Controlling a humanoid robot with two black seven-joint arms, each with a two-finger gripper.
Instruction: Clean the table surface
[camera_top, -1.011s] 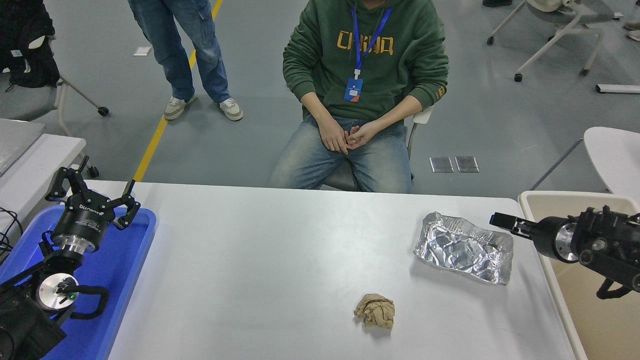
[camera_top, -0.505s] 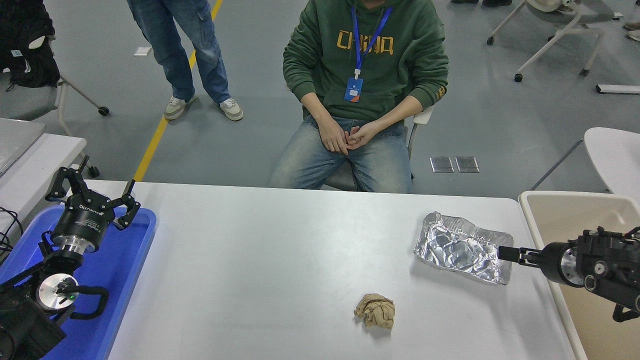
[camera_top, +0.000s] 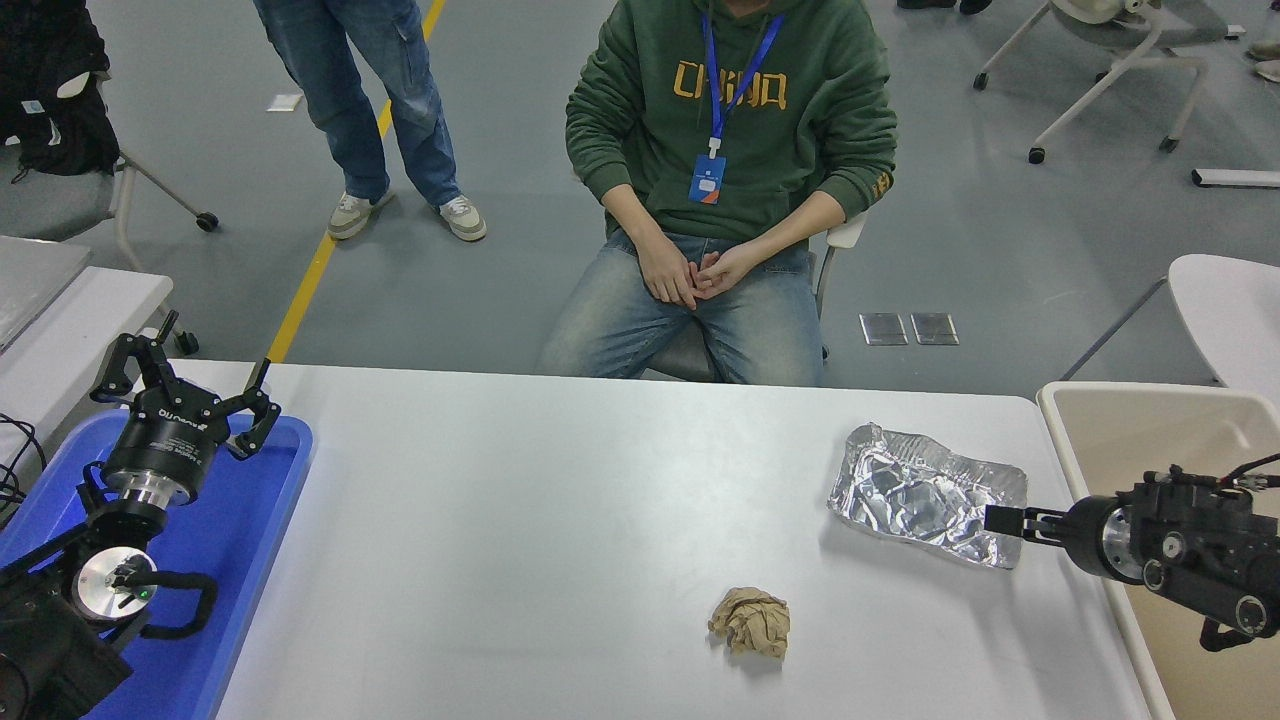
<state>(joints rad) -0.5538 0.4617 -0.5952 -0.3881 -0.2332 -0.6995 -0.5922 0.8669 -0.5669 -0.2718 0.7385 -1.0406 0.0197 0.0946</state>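
Two bits of rubbish are sitting on the table surface (camera_top: 560, 520), so cleaning is not done yet: a crumpled foil tray (camera_top: 925, 493) and a balled-up brown paper wad (camera_top: 750, 621). Taking the foil tray as landmark: the wad is lying nearer the robot and to its left, well apart. The right gripper (camera_top: 1003, 521) is coming in edge-on at the tray's right near corner, touching or just beside it; can't tell how far its fingers are parted or whether it's holding anything. A beige bin (camera_top: 1120, 420) is sitting just right of the tray, off the table edge, likely the drop spot. The left gripper (camera_top: 185, 385) is parked far left over a blue tray (camera_top: 260, 520), fingers spread, gripping nothing.

The tabletop is white-grey, matte, looking otherwise clean. A person in a green hoodie (camera_top: 735, 130) is sitting beyond the far edge, on a grey floor.
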